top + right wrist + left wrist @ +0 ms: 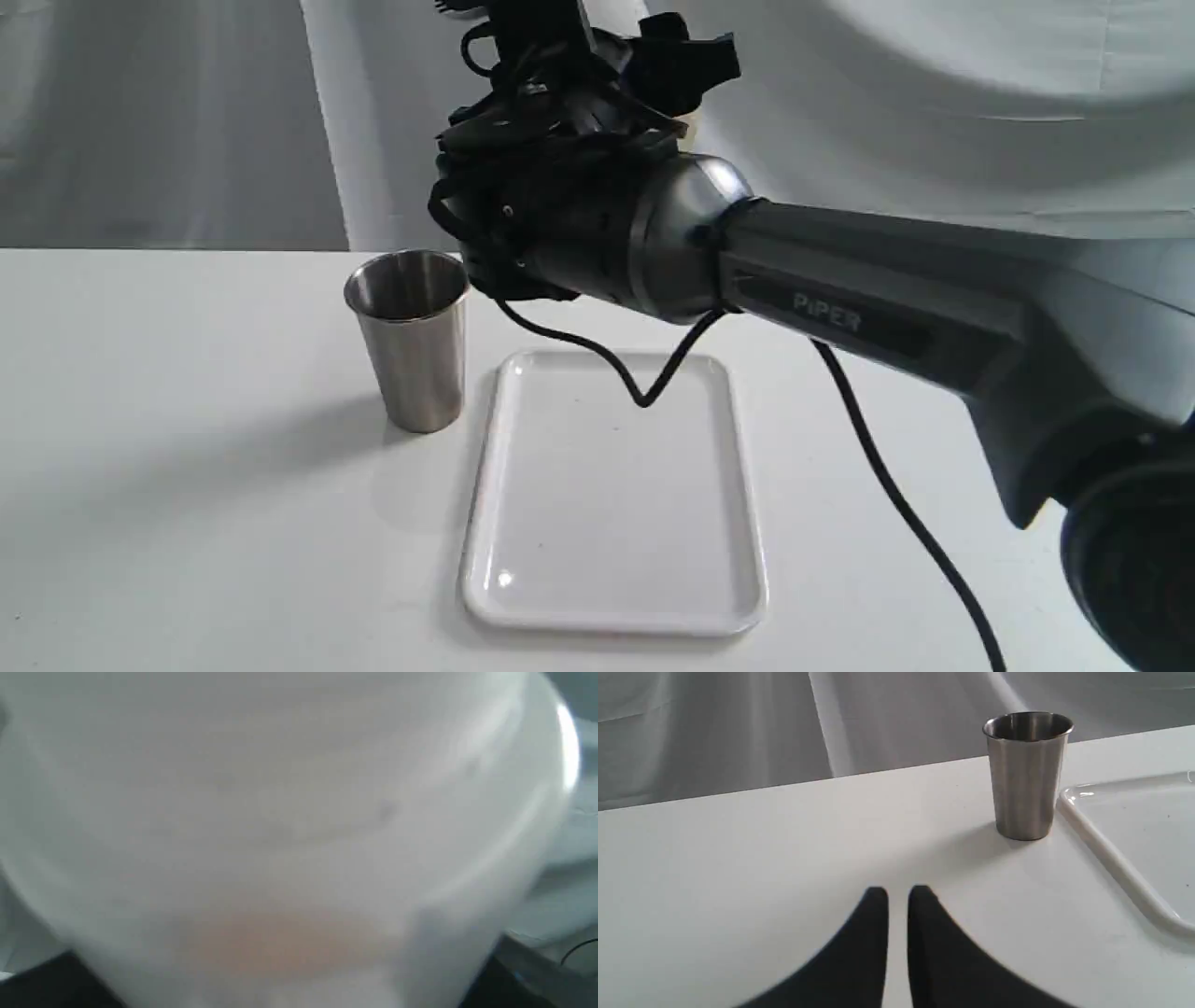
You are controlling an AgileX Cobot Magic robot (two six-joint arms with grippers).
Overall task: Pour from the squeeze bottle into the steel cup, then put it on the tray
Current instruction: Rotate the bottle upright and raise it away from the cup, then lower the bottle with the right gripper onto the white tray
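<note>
The squeeze bottle fills the right wrist view as a blurred whitish body with amber liquid low in it. My right gripper is shut on it, with dark fingers showing at its sides. In the exterior view that gripper is raised above and behind the steel cup, and my own wrist hides nearly all of the bottle. The cup stands upright just left of the white tray. My left gripper hovers well above the table, shut on nothing, well short of the cup and the tray.
My right arm stretches in from the right above the tray. Its black cable droops down to the tray's far end, and a second cable runs off toward the front right. A grey cloth backdrop hangs behind the white table.
</note>
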